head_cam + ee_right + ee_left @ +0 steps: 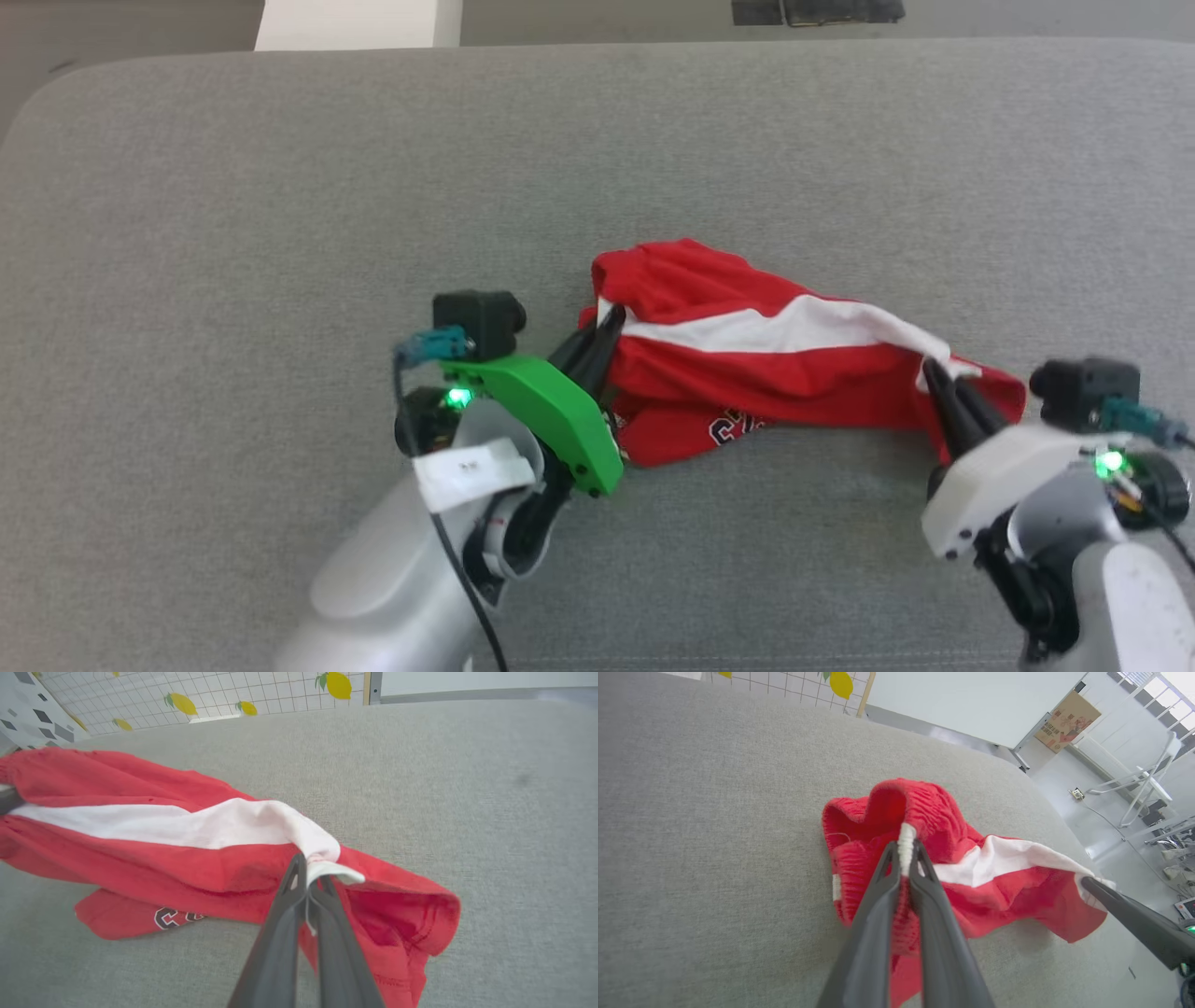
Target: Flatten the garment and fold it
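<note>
On the grey fabric surface (187,233), the left tool (605,327) pinches the elastic waistband of the red basketball shorts (728,373). The shorts stretch bunched across the middle, white stripe (794,327) on top, and the right tool (936,378) is clamped tight on the white hem corner.

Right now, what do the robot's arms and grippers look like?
The left gripper has a green housing, the right gripper a white one. Both carry long, dark, tapering jaws, a black camera block with a teal plug, and a green light. The forearms are pale silver-grey; a black cable and a white tag show on the left.
</note>
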